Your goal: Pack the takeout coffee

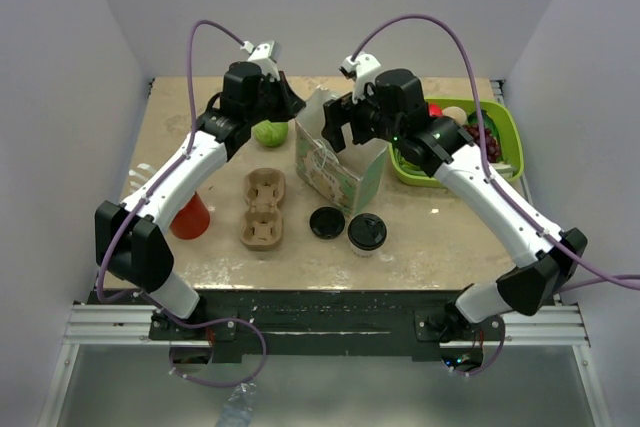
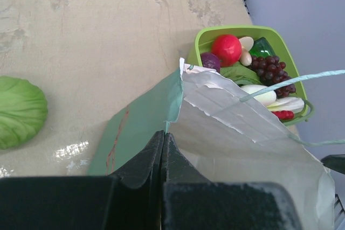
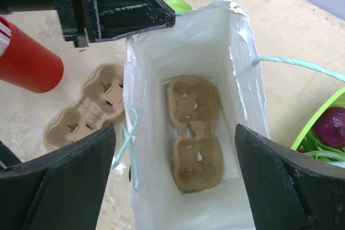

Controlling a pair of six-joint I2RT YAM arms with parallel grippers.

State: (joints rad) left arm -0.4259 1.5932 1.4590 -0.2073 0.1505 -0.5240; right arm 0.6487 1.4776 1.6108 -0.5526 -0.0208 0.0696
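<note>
Green outside and white inside, the paper bag (image 1: 335, 172) stands upright at the middle of the table (image 1: 440, 237) with its mouth open. The left gripper (image 2: 164, 139) is clenched on the bag's upper rim at its left corner, with the paper edge pinched between the closed fingers. The right gripper (image 3: 173, 130) hangs over the bag's mouth, spread wide and grasping nothing. A brown moulded-pulp cup carrier (image 3: 194, 127) lies flat on the bag's floor. A second cup carrier (image 1: 264, 209) lies on the table just left of the bag.

The takeout coffee (image 1: 367, 232), a small white cup capped with a black lid, stands on the table in front of the bag, outside it and apart from both grippers. A loose black lid (image 1: 327, 222) lies just beside it on its left. A red cup (image 1: 190, 217) stands further left, beside the left arm. A green lettuce head (image 1: 270, 132) sits behind the second carrier, and a lime-green basket (image 1: 510, 127) of produce rests at the table's right.
</note>
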